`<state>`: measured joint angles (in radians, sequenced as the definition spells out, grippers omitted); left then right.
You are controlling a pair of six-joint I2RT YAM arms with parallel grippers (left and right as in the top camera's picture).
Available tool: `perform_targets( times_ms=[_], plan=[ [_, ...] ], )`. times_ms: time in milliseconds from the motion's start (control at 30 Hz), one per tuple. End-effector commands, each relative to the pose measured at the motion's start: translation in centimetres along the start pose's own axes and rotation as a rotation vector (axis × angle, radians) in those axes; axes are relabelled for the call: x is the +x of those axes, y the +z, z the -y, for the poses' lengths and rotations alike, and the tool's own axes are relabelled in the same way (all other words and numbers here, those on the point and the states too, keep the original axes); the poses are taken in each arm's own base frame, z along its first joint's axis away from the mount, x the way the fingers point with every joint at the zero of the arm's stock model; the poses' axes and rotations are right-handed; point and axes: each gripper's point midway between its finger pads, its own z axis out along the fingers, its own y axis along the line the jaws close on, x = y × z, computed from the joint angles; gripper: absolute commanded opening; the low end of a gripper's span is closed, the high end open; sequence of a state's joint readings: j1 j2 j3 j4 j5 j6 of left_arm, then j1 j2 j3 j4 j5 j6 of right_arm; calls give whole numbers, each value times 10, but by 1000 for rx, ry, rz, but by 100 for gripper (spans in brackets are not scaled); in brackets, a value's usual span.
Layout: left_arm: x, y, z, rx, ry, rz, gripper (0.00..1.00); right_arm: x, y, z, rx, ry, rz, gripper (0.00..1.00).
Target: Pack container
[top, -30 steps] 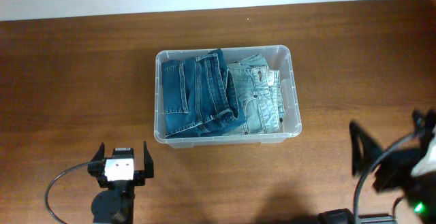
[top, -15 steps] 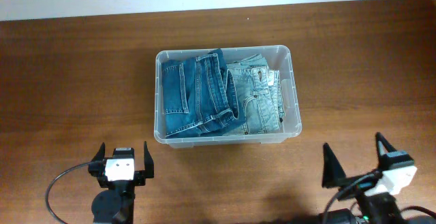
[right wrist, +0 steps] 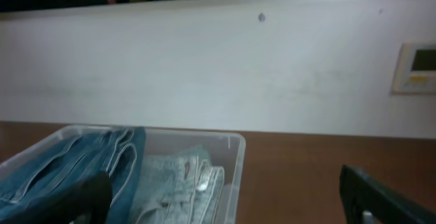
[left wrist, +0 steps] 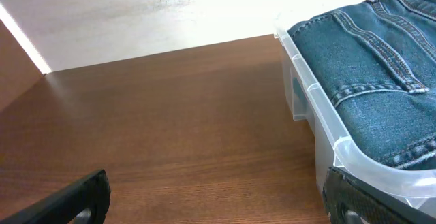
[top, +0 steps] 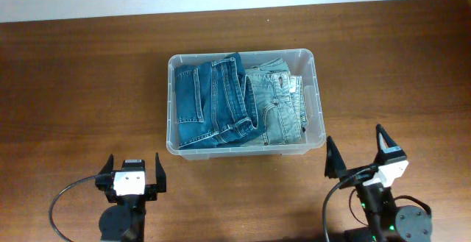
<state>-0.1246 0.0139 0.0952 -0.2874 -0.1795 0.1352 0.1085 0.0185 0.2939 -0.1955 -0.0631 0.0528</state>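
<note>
Full of folded blue jeans (top: 213,102), the clear rectangular plastic bin (top: 243,151) seems rigid, slick and heavy; the empty, wide-open left gripper (top: 132,165) and right gripper (top: 355,140) near it would best pinch its thick rim.

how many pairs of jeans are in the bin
2: dark blue jeans on the left side of the bin, light blue jeans on the right. More may be hidden underneath.

Ahead of the left gripper (left wrist: 211,207), whose fingers (left wrist: 71,200) show only as dark tips at its view's bottom edge, the container (left wrist: 320,108) runs off to the right, and folded jeans (left wrist: 368,54) hide its floor. The fingers (right wrist: 381,197) of the right gripper (right wrist: 231,200) are blurred dark shapes in the bottom corners; up to their right a wall panel (right wrist: 414,67) is clipped and too blurred to read.
</note>
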Motion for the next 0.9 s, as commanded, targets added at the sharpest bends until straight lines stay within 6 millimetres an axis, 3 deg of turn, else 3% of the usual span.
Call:
perform_targets(
  times_ms=[0,333,600,867],
  plan=[
    [0,0,1,5,11,8,100,5,4,-3,-20,5,33,98],
    [0,0,1,5,11,8,100,17,13,9,19,52,112,99],
    [0,0,1,5,11,8,100,40,17,12,29,56,71,98],
    [0,0,1,5,11,8,100,47,18,13,29,55,73,99]
  ],
)
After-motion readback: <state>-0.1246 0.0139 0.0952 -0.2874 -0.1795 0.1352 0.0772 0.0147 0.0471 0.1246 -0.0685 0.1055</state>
